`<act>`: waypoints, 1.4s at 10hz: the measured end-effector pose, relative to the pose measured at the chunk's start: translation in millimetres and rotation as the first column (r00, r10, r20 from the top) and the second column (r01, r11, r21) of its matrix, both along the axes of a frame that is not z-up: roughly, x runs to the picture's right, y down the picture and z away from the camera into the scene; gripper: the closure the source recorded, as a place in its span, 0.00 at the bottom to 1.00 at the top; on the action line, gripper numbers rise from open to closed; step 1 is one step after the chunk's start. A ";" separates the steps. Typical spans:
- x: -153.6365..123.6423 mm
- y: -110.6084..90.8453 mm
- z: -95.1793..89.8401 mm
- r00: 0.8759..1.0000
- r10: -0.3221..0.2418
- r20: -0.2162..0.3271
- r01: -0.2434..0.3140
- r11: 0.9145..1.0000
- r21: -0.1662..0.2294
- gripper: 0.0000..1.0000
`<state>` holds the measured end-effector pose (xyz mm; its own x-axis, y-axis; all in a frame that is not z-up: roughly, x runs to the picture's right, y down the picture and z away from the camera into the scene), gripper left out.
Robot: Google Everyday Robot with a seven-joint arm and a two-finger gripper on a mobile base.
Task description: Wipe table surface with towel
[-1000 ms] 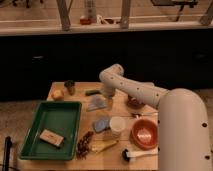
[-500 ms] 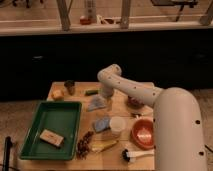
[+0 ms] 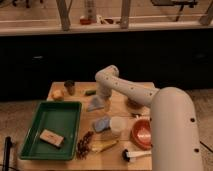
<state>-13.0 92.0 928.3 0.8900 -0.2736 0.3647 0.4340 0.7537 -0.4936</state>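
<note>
The towel, a pale grey-blue cloth, lies on the tan wooden table surface near its far middle. My white arm reaches in from the lower right, bends at the far edge and points down. The gripper is at the towel's upper right edge, down at the cloth. The arm's wrist hides where it meets the towel.
A green tray holding a tan block stands at the left. A brighter blue pad, white cup and red bowl sit at the front. A dark cup, yellow object and small green item line the far edge.
The arm's elbow and the gripper have shifted slightly to the left, and the towel has stayed where it was.
</note>
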 end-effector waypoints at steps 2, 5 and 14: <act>-4.9 1.6 6.2 1.000 -0.005 0.007 0.005 1.000 -0.006 0.20; -2.5 6.1 14.6 1.000 -0.007 0.001 0.007 1.000 -0.027 0.20; -8.2 12.5 19.4 1.000 -0.013 0.010 0.013 0.998 -0.056 0.88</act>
<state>-21.2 104.5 947.7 0.8828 -0.2637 0.3886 0.4485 0.7191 -0.5308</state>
